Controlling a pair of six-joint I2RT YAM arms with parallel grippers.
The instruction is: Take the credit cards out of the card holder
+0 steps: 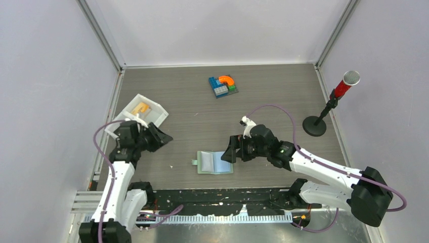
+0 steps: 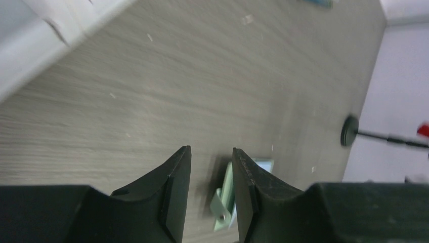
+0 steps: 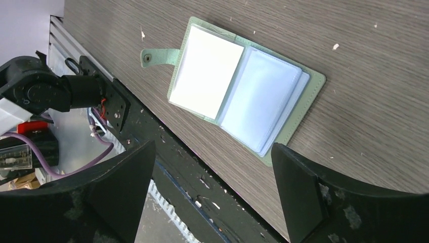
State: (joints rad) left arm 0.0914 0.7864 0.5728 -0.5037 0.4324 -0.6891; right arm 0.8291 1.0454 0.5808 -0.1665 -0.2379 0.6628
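Note:
The sage green card holder (image 1: 215, 162) lies open and flat near the table's front edge, its closure tab pointing left. In the right wrist view (image 3: 243, 86) its light blue sleeve pages look blank and show no card. An orange credit card (image 1: 140, 107) lies in the white tray. No dark cards show. My right gripper (image 1: 228, 151) (image 3: 212, 147) is wide open and empty, hovering just right of the holder. My left gripper (image 1: 164, 137) (image 2: 211, 149) is open and empty, left of and beyond the holder, whose tab end shows between its fingers (image 2: 225, 197).
A white two-compartment tray (image 1: 152, 117) stands at the back left, its corner also showing in the left wrist view (image 2: 30, 35). A blue-orange-green block cluster (image 1: 223, 85) sits at the back middle. A red microphone on a black stand (image 1: 329, 109) stands at the right. A black mat (image 1: 222, 197) lines the near edge.

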